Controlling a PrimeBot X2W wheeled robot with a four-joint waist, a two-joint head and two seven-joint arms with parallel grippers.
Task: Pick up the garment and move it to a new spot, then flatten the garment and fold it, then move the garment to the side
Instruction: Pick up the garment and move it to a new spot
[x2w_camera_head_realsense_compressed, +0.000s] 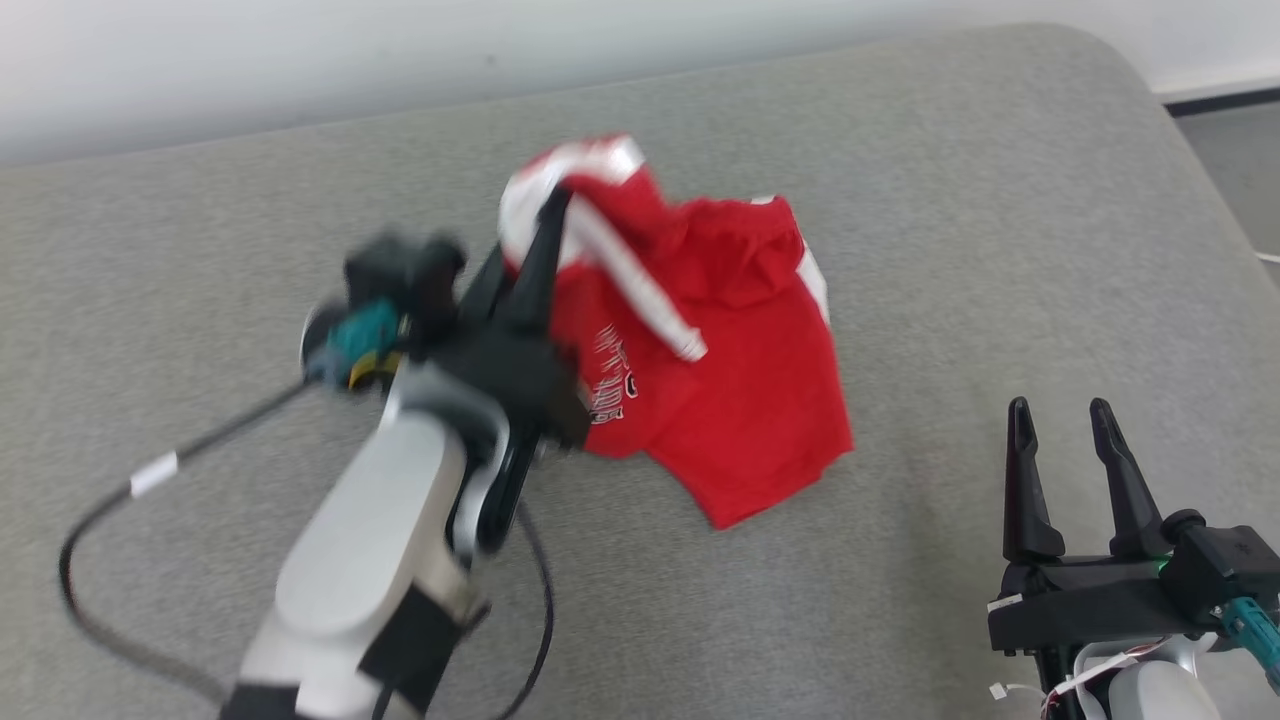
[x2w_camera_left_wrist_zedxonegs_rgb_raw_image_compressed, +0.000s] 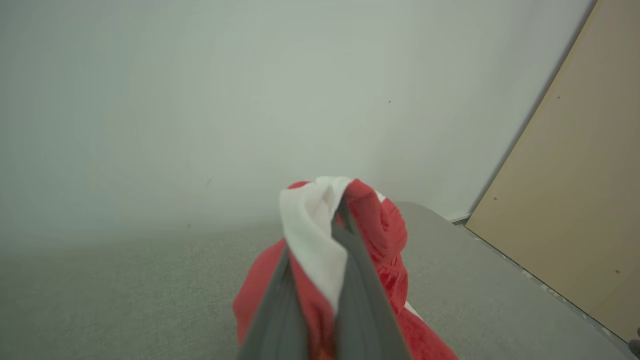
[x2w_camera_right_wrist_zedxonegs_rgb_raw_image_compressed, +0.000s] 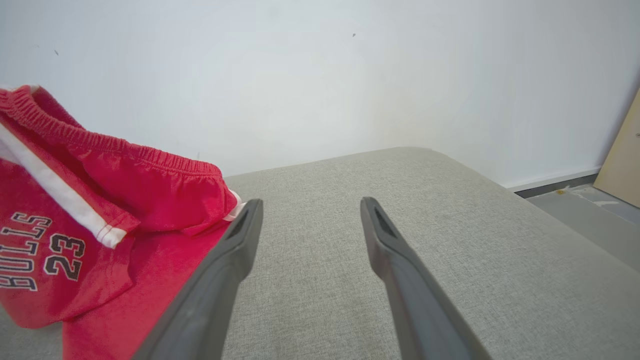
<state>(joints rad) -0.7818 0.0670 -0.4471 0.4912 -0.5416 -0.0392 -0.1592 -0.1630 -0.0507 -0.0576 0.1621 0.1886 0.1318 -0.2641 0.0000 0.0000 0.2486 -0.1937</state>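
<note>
– Holding anything, the left claw (x2w_camera_head_realsense_compressed: 553, 200)?
– Yes. Its fingers are pressed together on a white-banded fold of the red shorts (x2w_camera_head_realsense_compressed: 740, 400), with that edge raised off the grey cushion (x2w_camera_head_realsense_compressed: 1000, 200). The lower part of the shorts lies on the cushion near its middle.
– And the right claw (x2w_camera_head_realsense_compressed: 1060, 410)?
– Its fingers stand apart with nothing between them, low at the near right and apart from the shorts. Its wrist view shows an elastic waistband and the print "BULLS 23".
</note>
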